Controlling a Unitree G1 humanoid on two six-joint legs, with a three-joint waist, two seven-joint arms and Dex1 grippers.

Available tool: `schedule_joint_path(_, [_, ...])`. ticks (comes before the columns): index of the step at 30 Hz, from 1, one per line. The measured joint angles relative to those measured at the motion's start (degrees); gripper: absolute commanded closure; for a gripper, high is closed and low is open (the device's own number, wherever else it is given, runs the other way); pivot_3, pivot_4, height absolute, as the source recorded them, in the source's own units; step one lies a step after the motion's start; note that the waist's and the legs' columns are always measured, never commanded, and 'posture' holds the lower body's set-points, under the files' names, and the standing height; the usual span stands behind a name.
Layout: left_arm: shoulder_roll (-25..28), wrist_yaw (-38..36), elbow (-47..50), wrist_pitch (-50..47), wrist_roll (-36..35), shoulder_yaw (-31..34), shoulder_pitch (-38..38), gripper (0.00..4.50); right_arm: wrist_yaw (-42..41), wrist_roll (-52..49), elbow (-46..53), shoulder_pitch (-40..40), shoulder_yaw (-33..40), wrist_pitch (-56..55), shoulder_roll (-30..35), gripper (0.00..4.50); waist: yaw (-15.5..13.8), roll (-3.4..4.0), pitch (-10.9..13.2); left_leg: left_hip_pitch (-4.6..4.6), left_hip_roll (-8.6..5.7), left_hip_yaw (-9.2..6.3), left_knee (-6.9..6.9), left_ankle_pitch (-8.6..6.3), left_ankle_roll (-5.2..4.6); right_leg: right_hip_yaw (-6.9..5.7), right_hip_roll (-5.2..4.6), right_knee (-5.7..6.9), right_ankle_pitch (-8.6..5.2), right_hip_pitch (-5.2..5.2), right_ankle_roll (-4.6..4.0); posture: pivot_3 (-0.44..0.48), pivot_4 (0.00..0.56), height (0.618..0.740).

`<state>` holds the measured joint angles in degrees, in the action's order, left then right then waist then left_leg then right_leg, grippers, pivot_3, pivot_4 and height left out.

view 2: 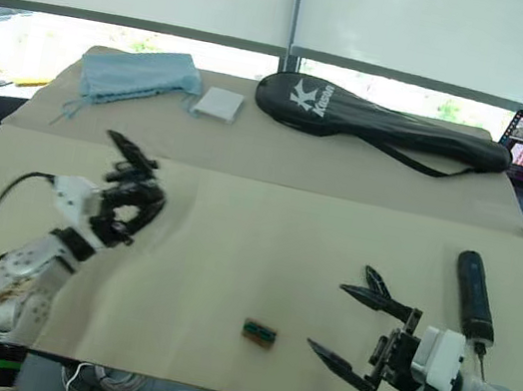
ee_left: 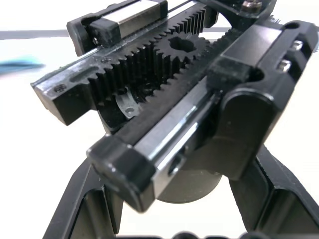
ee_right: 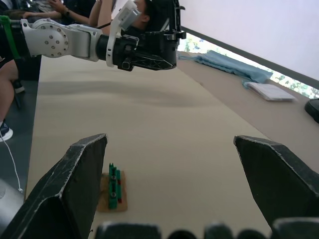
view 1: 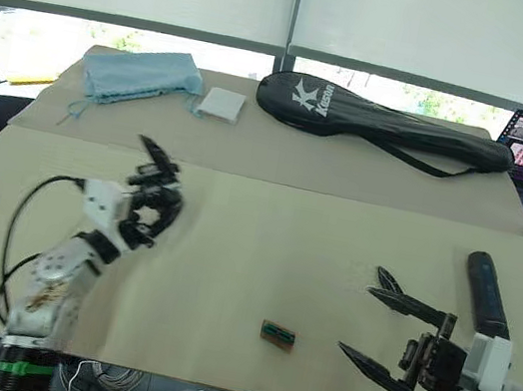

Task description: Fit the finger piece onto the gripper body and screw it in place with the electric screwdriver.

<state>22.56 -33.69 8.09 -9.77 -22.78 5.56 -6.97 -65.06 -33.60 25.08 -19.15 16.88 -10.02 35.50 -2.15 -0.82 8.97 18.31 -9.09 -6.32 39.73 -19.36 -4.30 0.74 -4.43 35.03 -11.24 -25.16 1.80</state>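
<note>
The left claw (view 1: 151,198) is lifted off the table and squeezes the gripper body (ee_left: 174,109) tight between its fingers. One pointed finger sticks up from that body. The right claw (view 1: 382,330) hangs low over the table with its fingers spread wide and nothing in them.

The job looks just started. The finger piece (view 1: 388,278) lies on the table just beside the right claw, not yet on the body. The electric screwdriver (view 1: 486,290) lies untouched, near the right arm. So fitting and screwing are both left to do.

I count one gripper body, one loose finger piece, one screwdriver, and one little green box (view 1: 278,334).
</note>
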Motion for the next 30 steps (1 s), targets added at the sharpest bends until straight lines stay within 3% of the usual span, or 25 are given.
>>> schedule_joint_path(4, [-1.02,-3.77,-1.51,0.1,4.95,-10.0,-0.76,2.16,0.65,-0.4,1.96,-4.6,0.31,0.07,-0.17,0.0,0.2,0.09,0.04,0.0,0.16,0.0,-0.01,0.06,0.11,0.02,0.02,0.1,-0.04,-0.05,-0.18,0.0,0.15,0.74])
schedule_joint_path(8, [-1.73,-7.69,-5.39,3.58,8.47,-15.56,-3.13,2.16,1.91,-0.3,4.56,-7.37,0.23,0.09,-0.7,0.0,0.0,0.12,0.06,0.02,0.25,0.01,-0.01,0.1,0.2,0.04,0.03,0.11,0.13,-0.04,-0.33,0.0,0.15,0.74])
schedule_joint_path(14, [-5.08,-10.57,-11.88,7.29,11.92,-19.09,-8.79,2.16,4.14,0.24,6.65,-10.12,0.18,0.09,-1.31,0.0,-0.14,0.14,0.05,0.03,0.2,0.02,0.03,0.12,0.2,0.06,0.02,0.09,0.27,-0.01,-0.26,0.0,0.15,0.74])
schedule_joint_path(30, [-7.63,-13.26,-16.93,10.67,17.42,-23.88,-10.99,2.16,7.89,0.78,9.37,-9.78,-0.34,1.88,-0.67,0.0,-0.71,0.32,-0.06,0.06,0.15,0.02,0.06,0.13,0.17,0.07,0.0,0.04,0.29,0.0,-0.22,0.0,0.15,0.74])
